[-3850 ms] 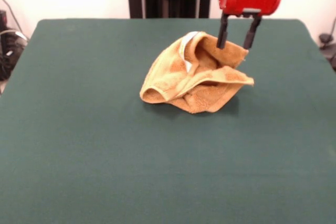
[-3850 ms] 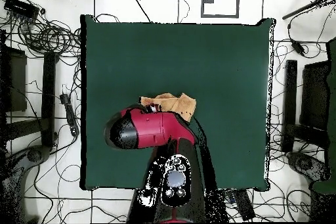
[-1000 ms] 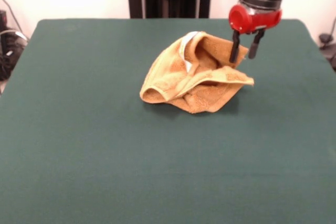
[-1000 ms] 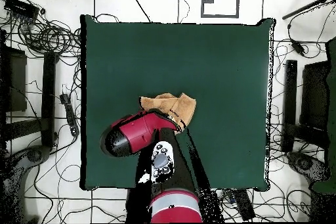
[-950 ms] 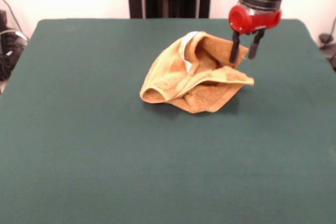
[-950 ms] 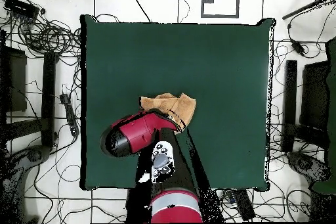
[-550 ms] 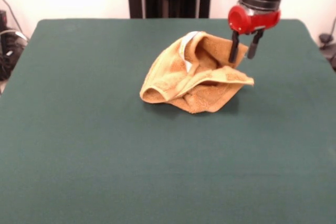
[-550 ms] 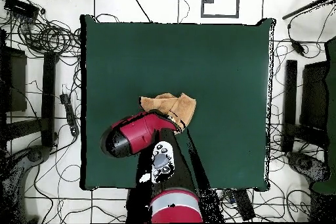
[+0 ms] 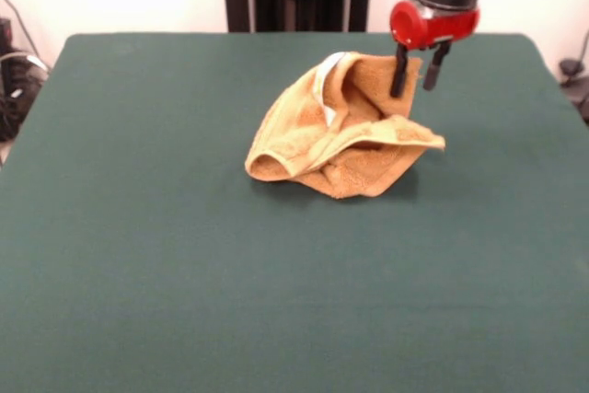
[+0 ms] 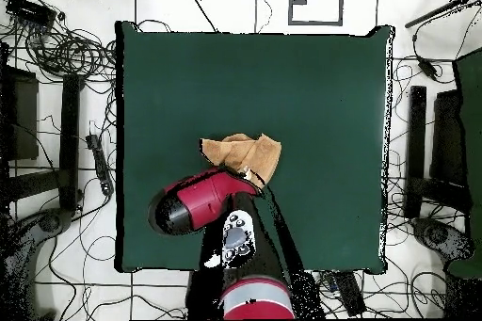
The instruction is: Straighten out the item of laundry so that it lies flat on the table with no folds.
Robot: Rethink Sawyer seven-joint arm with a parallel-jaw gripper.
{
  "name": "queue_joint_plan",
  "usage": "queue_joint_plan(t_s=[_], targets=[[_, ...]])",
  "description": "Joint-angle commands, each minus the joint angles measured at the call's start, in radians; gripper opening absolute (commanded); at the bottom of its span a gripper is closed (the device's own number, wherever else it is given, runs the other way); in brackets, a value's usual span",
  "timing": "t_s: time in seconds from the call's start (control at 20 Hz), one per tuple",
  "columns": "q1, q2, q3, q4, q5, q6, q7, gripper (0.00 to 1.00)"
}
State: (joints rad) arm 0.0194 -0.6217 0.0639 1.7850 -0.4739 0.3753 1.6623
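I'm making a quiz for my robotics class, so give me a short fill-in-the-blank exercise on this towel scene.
1. The orange-tan towel lies ____ in a heap, not flat.
2. The table is covered in dark ____ cloth.
3. The pincer hangs from a ____ wrist housing.
4. In the front view, the pincer is at the towel's ____ side.

Missing words: crumpled; green; red; right
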Motion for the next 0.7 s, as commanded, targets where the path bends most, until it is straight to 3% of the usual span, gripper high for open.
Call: queue_joint_plan(t_s=[0.05,0.25,0.3,0.7], targets=[[-0.004,-0.012,0.082,0.097,-0.018,-0.052,0.074,1.00],[0.006,-0.011,0.069,0.093,-0.022,-0.073,0.091,1.00],[0.011,-0.010,0.062,0.094,-0.017,-0.065,0.096,0.00],[-0.001,-0.013,0.075,0.085,-0.020,-0.014,0.055,0.00]])
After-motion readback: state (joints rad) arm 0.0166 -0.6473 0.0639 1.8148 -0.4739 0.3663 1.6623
